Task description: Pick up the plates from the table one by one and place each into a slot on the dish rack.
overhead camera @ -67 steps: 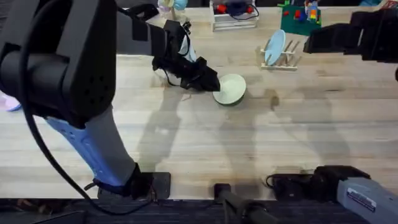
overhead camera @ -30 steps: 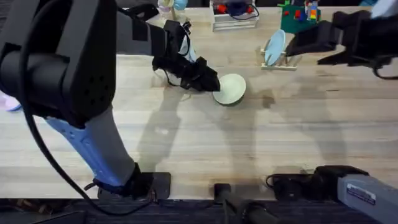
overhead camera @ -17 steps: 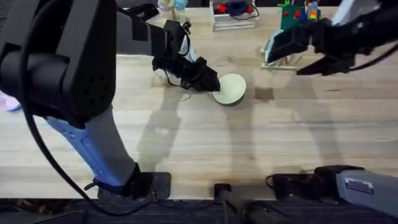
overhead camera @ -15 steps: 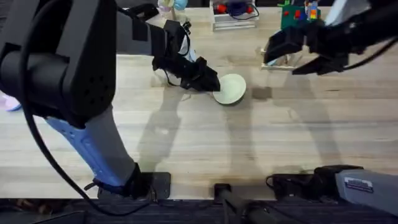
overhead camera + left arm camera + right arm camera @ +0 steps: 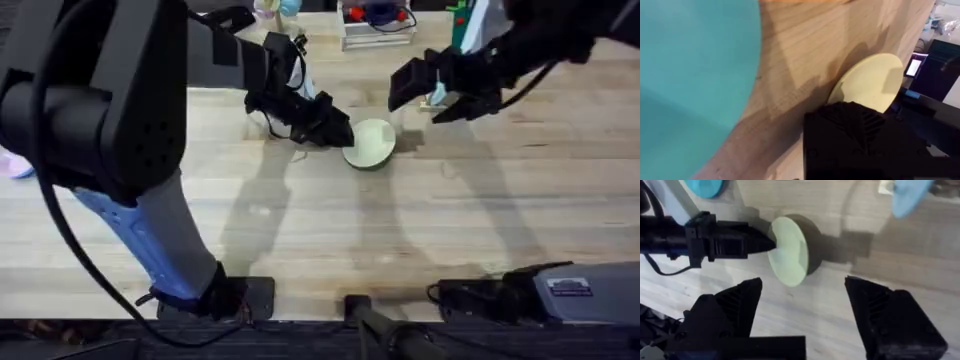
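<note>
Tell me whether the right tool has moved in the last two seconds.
Yes. The right tool has swung leftward, past the dish rack, toward the cream plate, its fingers spread open.

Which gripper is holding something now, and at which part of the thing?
The left gripper is at the left rim of the cream plate; whether its jaws hold it cannot be told. The right gripper hangs open beyond the plate and to its right, holding nothing.

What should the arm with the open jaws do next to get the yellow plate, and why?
Probably lower the right gripper toward the far rim of the yellow plate. Its jaws are open and hang just beyond the plate, while the left gripper is at the plate's left edge. The blue plate seems to stand in the rack.
</note>
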